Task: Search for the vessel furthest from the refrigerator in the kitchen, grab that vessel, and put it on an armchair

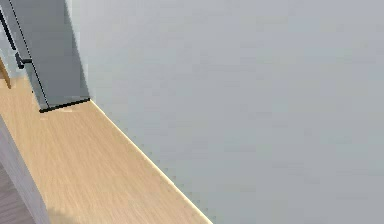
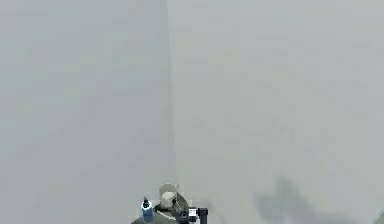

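In the arm side view, the claw (image 2: 163, 205) shows at the bottom edge, just left of its white marker square (image 2: 191, 212). A small pale rounded thing (image 2: 168, 191) hangs at its far end, clear of any surface and with bare wall (image 2: 270, 90) behind, so we read it as held. In the forward view, a tall grey refrigerator (image 1: 45, 50) stands on the wooden floor (image 1: 90, 170) at the upper left.

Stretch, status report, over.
Jaws at arm side view's bottom edge, cannot tell if holding. Pale round thing at them, maybe the vessel. Refrigerator at forward view's left; wall close ahead.
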